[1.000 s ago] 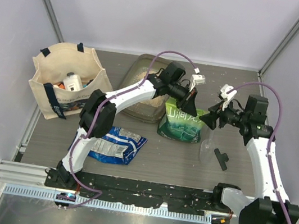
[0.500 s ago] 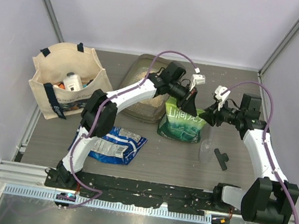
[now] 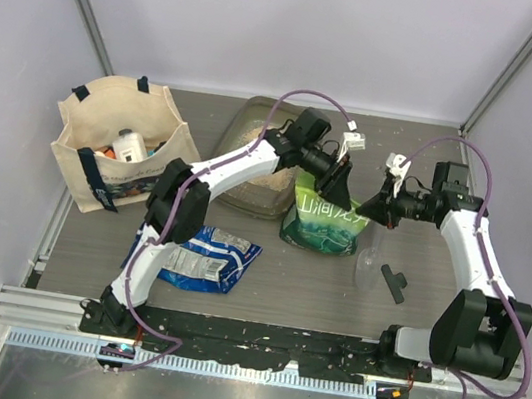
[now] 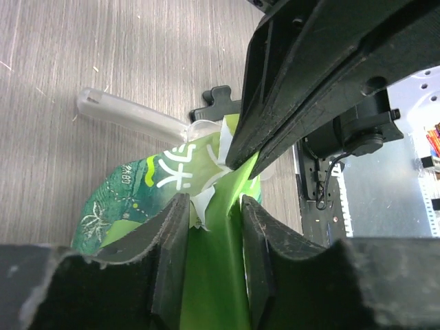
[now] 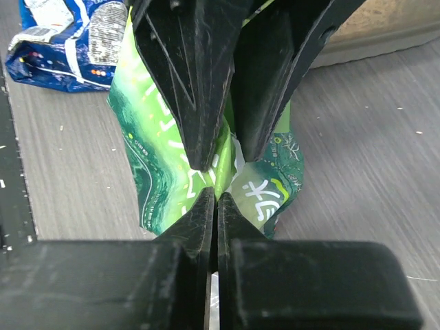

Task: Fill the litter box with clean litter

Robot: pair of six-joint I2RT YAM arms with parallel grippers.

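Left hand (image 4: 213,206) stands astride the top flap of the bag (image 3: 323,224), its jaws a narrow way apart and not pinched flat, so it seems to steady the flap more than clamp it. I judge that so loose a hold lets the other side do the pulling. Sweeping the desk (image 3: 283,283) from the left, the tote (image 3: 80,125) sits upright at the far edge with odds and ends inside, well apart from the work. The packet (image 3: 206,256) lies flat to its right, nearer the arm bases and out of the way. Next comes the litter box (image 3: 244,115), at the back of the desk and partly hidden by the left arm. Some tan litter (image 3: 251,195) shows at its near end, and it looks far from full. The bag stands upright just beside the box's right side, near enough, I think, to be tipped over the rim once its mouth is open. A ragged white edge at its top suggests the seal is partly torn. Right hand (image 5: 214,198) comes in from the opposite side with its jaws closed tight on the bag's top edge. It faces the left one tip to tip, a pose that suits pulling the mouth apart. Further right, a clear scoop (image 3: 367,266) and a small black part (image 3: 395,281) lie on the desk near the bag, with neither hand on them.
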